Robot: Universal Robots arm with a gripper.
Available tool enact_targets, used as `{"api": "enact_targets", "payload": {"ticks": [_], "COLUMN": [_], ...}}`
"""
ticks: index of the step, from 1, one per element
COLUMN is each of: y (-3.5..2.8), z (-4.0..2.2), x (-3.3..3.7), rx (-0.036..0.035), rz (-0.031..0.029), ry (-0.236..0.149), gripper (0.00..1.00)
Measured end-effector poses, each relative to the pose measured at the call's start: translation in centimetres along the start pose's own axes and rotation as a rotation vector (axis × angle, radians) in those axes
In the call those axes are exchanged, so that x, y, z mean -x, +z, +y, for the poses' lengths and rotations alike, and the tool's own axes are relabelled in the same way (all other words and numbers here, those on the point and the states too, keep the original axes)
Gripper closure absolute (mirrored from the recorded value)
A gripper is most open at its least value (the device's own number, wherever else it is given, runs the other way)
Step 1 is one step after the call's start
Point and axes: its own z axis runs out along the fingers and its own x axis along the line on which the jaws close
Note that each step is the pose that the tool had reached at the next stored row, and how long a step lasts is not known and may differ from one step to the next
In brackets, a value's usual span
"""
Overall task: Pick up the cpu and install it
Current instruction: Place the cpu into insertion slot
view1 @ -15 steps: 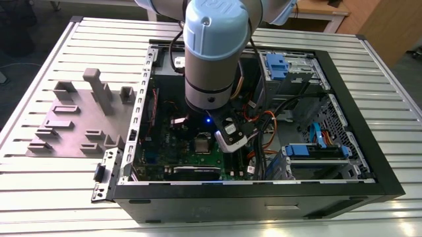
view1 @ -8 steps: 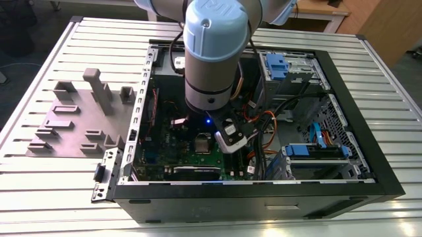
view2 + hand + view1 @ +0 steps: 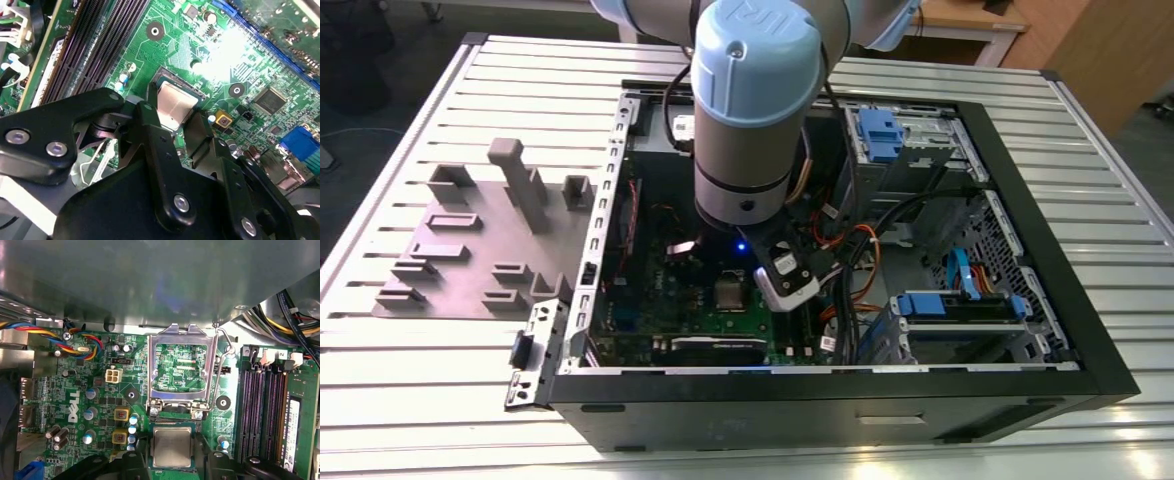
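Blk gripper (image 3: 174, 111), jaws pinching cpu (image 3: 175, 102) edges, flat dull-silver square, over green mobo (image 3: 170, 50)

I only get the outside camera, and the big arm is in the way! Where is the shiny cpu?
Observer: In both wrist views the cpu is down by the green motherboard, right at the hand.
Operator: Is the metal lid closed over it?
Observer: No. In the first wrist view the silver socket frame is swung open beside the cpu.
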Motion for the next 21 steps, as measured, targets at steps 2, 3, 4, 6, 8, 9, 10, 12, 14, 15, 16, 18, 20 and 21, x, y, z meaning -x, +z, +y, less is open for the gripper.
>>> {"api": "enact_targets", "payload": {"ticks": [2, 3, 4, 6, 8, 9, 10, 12, 14, 15, 16, 18, 20, 21], "y": [0.01, -0.03, -0.13, -0.37, -0.38, -0.38, -0.38, -0.38, -0.35, -0.34, -0.33, -0.31, -0.30, -0.30], "z": [0.00, 0.01, 0.02, 0.01, 0.01, 0.01, 0.01, 0.01, 0.00, 0.00, 0.01, 0.01, 0.01, 0.01], "x": [0.00, 0.00, 0.01, 0.00, 0.00, 0.00, 0.00, 0.00, 0.00, 0.00, 0.01, 0.01, 0.00, 0.01], "rx": [0.0003, 0.0006, 0.0012, 0.0003, 0.0006, 0.0006, 0.0005, 0.0004, 0.0001, -0.0001, -0.0008, -0.0031, -0.0098, -0.0127], "rz": [-0.0001, -0.0002, -0.0003, 0.0005, 0.0004, 0.0004, 0.0005, 0.0006, 0.0005, 0.0005, 0.0004, 0.0005, 0.0008, 0.0008], "ry": [0.000, 0.000, 0.000, 0.000, 0.000, 0.000, 0.001, 0.010, 0.023, 0.025, 0.026, 0.026, 0.026, 0.026], "gripper": [0.55, 0.55, 0.55, 0.55, 0.55, 0.55, 0.55, 0.55, 0.55, 0.55, 0.55, 0.55, 0.55, 0.55]}}
